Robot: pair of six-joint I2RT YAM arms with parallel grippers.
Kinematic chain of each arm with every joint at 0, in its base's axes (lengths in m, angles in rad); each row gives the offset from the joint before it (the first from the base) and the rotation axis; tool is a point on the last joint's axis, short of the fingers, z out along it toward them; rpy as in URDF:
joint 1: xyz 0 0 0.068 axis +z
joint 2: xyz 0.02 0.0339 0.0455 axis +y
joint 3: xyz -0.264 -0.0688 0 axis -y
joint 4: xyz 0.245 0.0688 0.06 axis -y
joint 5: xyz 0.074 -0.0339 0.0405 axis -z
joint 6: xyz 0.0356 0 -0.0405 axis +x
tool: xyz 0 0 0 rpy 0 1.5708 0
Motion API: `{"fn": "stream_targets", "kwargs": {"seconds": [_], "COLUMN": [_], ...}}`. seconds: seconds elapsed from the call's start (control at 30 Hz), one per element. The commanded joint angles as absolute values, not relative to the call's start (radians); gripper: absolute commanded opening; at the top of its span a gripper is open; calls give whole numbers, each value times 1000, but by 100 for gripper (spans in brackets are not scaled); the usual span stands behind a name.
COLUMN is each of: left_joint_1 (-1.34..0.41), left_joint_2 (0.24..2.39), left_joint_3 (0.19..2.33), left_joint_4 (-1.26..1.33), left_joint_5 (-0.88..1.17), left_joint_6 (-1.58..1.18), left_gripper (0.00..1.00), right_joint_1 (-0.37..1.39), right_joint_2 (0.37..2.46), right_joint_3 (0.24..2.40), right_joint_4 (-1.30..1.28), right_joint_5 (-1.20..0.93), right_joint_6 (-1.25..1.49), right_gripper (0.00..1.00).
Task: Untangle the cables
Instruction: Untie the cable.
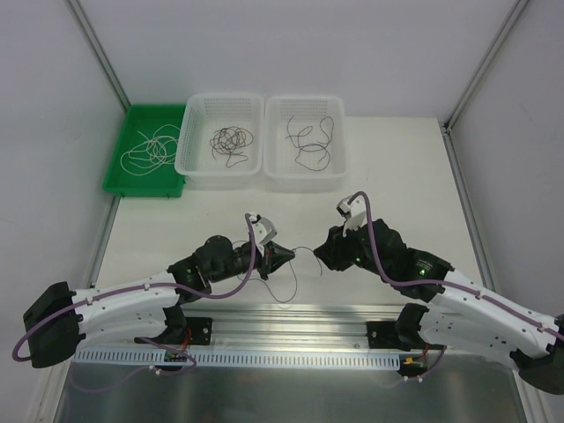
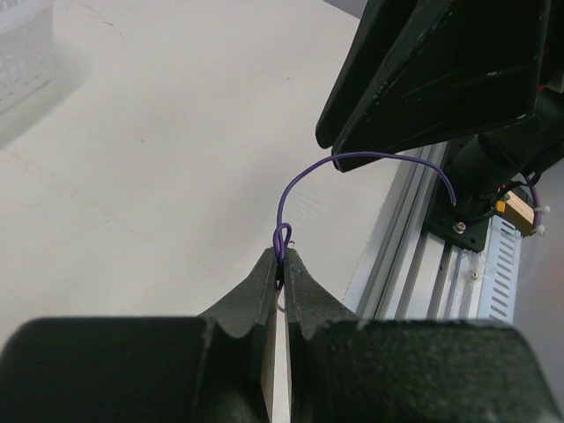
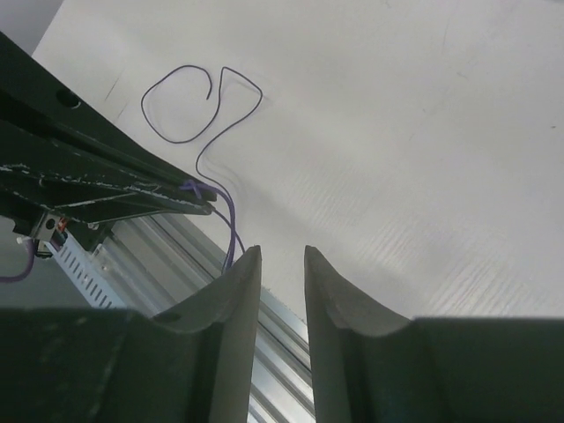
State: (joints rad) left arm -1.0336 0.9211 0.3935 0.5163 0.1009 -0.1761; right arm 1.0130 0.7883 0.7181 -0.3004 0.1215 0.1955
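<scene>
Left arm: we see the left arm lying low from the near left corner, its elbow bent and its wrist turned in toward the table's middle.
Right arm: the right arm mirrors it from the near right, so the two wrists face each other.
Left gripper: the left gripper is clenched on a thin purple wire, pinching a small loop at the fingertips.
Right gripper: the right gripper has its jaws apart with nothing between them.
Wire: from the pinch it arches toward the right gripper and passes just beside one finger. We cannot tell whether it touches. Its free end curls on the white table.
Far edge: two white mesh baskets hold dark cables.
Far left: a green tray holds a whitish cable.
</scene>
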Motion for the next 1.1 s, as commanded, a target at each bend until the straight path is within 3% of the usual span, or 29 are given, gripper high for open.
{"fn": "stream_targets", "kwargs": {"seconds": [0.0, 0.63, 1.07], "left_joint_1": [-1035, -1035, -1035], "left_joint_2": [902, 905, 885], "left_joint_3": [411, 422, 420], "left_joint_4": [546, 517, 515], "left_joint_5": [121, 129, 143], "left_joint_6": [-184, -167, -164], "left_gripper": [0, 0, 0], "right_joint_1": [1005, 1005, 1005], "right_joint_2": [781, 772, 828], "right_joint_3": [768, 798, 802], "right_joint_4": [-293, -310, -301], "right_joint_5": [45, 12, -49], "right_joint_6": [167, 179, 181], "right_gripper": [29, 29, 19]}}
